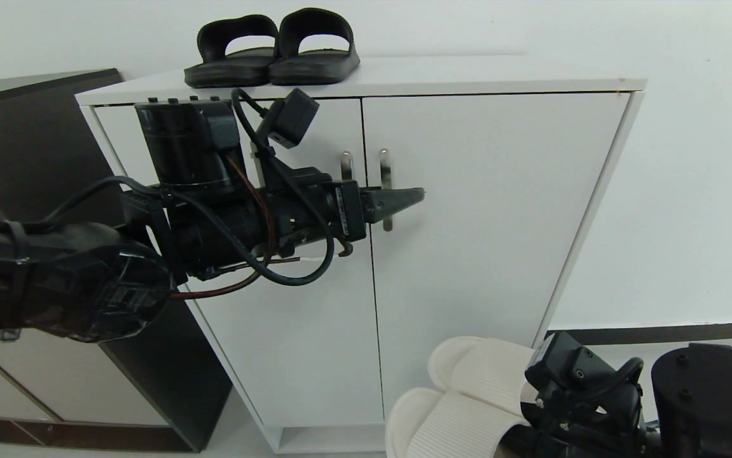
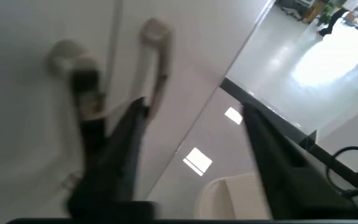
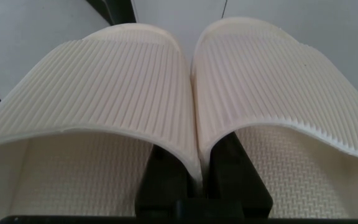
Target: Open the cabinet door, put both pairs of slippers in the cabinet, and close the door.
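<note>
Now, the left tool (image 1: 407,197) hung open at the right door's handle (image 1: 385,166) and looked to need that bar centred before closing, while the right tool (image 3: 201,186) pinched the cream slippers (image 1: 467,388) at five o'clock.

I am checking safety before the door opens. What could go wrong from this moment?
1. The left tool is open at the handle of the right door; a pull may slip off.
2. The cream slippers, held by the right tool, sit before that door; the swinging door may hit them.
</note>
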